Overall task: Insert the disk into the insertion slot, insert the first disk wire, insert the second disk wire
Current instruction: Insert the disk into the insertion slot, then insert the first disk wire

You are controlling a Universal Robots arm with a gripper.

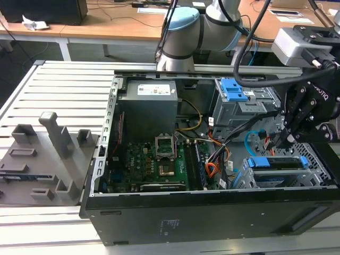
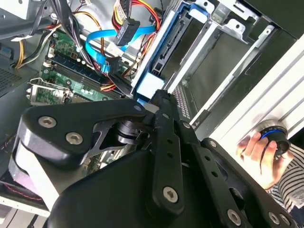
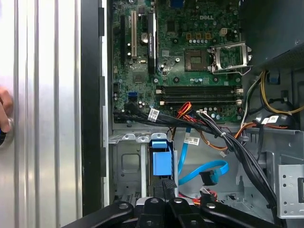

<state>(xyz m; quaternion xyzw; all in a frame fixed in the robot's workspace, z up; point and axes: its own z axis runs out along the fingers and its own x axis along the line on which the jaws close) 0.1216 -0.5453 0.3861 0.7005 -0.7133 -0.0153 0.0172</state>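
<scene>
Black end effector [image 3: 165, 182], tips pinched together, sits at the blue-tabbed disk [image 3: 159, 159] inside the grey sheet-metal insertion slot [image 3: 124, 164].

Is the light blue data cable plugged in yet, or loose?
Loose. The light blue cable ends in a dark plug lying free beside the drive cage.

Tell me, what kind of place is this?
Likely a robotics lab or test workshop: a robot arm leans over an opened computer case on a slotted metal table, with wooden office desks behind.

cable bundle [image 3: 242, 154] beside insertion slot [image 3: 124, 164], blue cable [image 3: 204, 170] looped between
</scene>
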